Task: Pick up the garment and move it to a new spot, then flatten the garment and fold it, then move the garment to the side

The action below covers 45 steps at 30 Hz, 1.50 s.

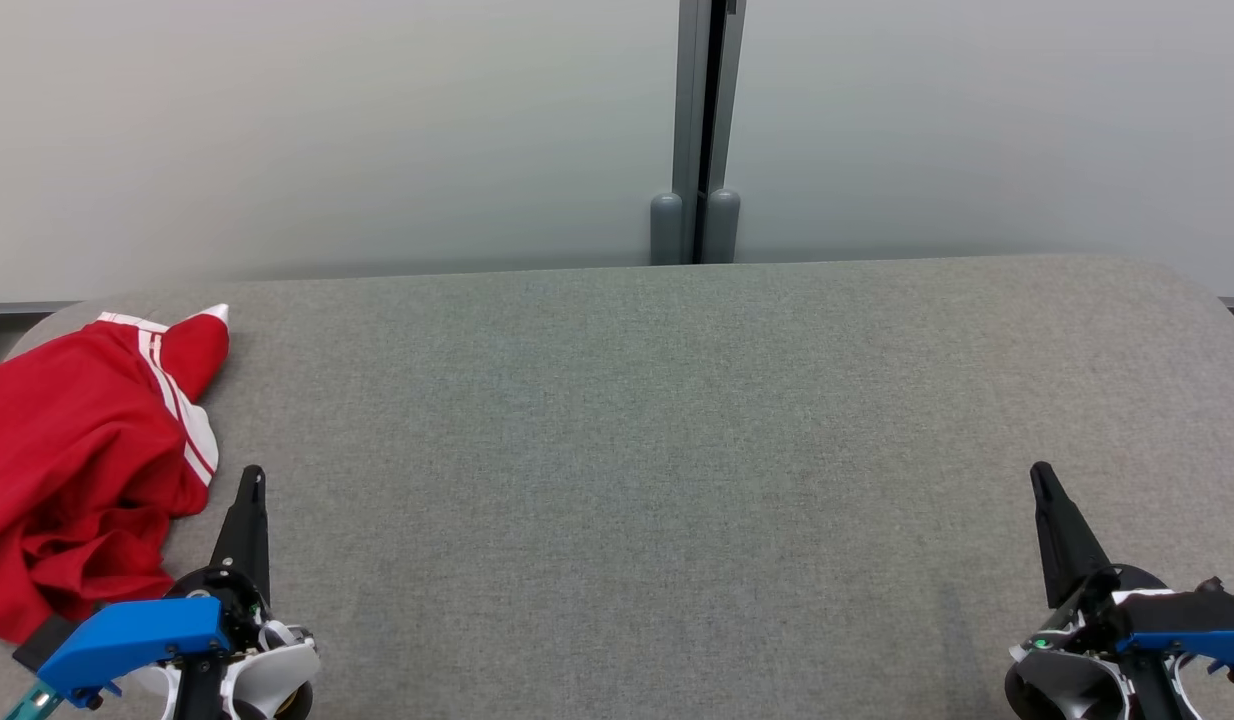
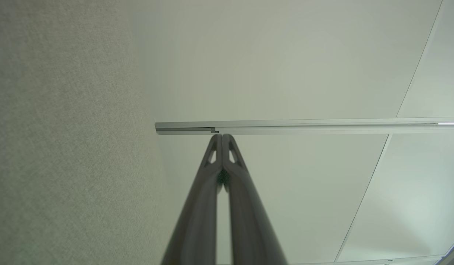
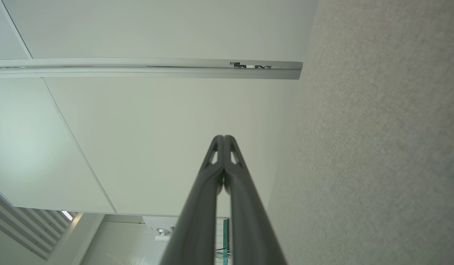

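- On the left side of the grey table (image 1: 677,450), the red garment (image 1: 77,450) with white stripes lies crumpled in a heap.
- Just right of it and nearer, the left gripper (image 1: 250,478) points toward the far side, its fingers pressed together and holding nothing. The right gripper (image 1: 1040,475), well apart at the near right, is likewise closed and empty.
- Reaching in with the fingers closed would likely shove the heap rather than catch it.
- Because the cloth sits by the table's left edge, a sideways push could slide it off.
- A pinch on one loose fold may lift a single layer and leave the bunch tangled, which would make flattening harder.
- The garment's left part is cut off by the head view's edge, so its full extent and kind cannot be told.
- Folds hide the hem and openings.
- The left gripper's blue housing covers the heap's near corner; whether they touch is unclear.
- Both wrist views face the pale wall (image 2: 286,73), away from the cloth.
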{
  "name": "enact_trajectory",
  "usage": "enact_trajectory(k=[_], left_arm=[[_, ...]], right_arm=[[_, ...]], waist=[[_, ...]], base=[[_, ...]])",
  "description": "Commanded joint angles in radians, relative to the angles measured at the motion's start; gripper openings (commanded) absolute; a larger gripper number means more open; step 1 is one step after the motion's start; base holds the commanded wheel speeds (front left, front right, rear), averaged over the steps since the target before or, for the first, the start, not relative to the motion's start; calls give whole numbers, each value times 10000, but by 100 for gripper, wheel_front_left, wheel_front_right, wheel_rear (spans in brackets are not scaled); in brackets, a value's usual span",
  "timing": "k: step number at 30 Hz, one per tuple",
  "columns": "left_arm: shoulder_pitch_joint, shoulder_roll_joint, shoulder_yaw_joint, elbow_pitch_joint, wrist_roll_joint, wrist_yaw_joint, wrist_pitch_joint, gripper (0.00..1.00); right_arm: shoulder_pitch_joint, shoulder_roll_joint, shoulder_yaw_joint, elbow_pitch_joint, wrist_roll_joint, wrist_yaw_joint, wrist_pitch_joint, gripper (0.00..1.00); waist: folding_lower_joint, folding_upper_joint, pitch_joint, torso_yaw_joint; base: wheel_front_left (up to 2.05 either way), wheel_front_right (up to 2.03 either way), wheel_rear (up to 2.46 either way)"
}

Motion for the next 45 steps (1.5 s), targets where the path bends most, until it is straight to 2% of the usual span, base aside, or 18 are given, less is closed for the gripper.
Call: enact_trajectory(k=[1, 45], left_arm=[[-92, -19, 19, -25, 30, -93, 30, 0], [-92, -20, 20, -25, 31, -94, 31, 0]], right_arm=[[-131, 10, -29, 5, -40, 31, 35, 0], [-131, 10, -29, 5, -42, 31, 36, 0]], waist=[[0, 0, 0, 0], [0, 0, 0, 0]], base=[[0, 0, 0], [0, 0, 0]])
